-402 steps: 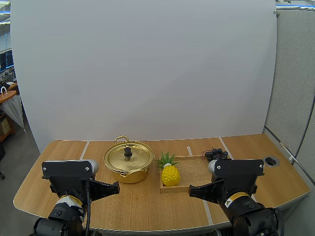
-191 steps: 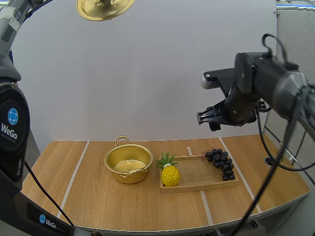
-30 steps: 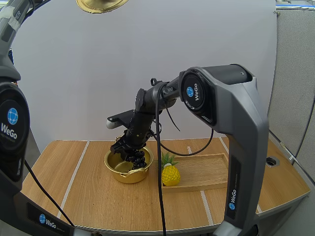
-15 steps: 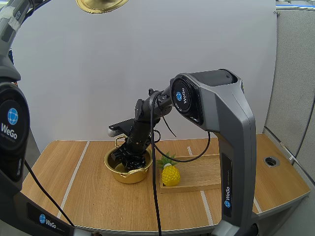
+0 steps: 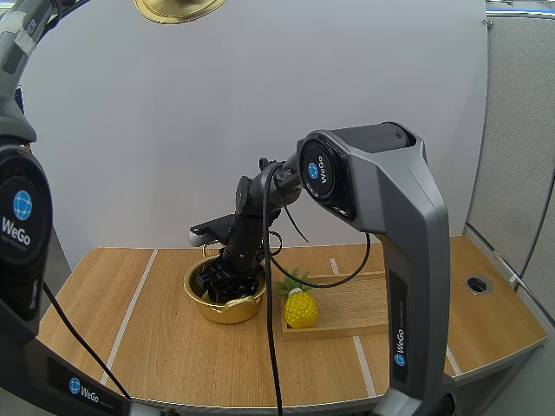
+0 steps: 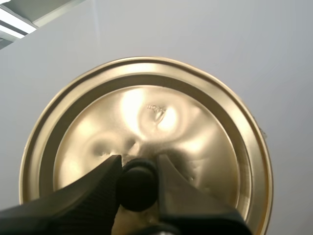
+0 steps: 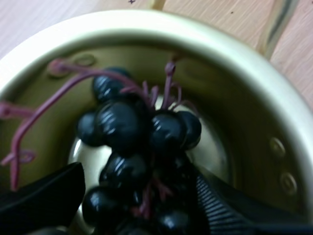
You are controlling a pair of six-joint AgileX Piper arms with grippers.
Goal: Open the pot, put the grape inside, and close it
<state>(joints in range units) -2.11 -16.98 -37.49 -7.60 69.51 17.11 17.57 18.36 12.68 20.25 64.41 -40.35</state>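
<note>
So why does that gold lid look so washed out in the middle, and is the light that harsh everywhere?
Left wrist view: light bounces off the shiny lid as pale blotches of glare, just above the knob that the left gripper pinches. Right wrist view: only small glints on the grapes, and the pot is shaded inside. High view: even light, faint shadows on the table.

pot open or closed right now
Open. The lid hangs high above in the left gripper, pinched by its knob; the pot holds the grapes.
</note>
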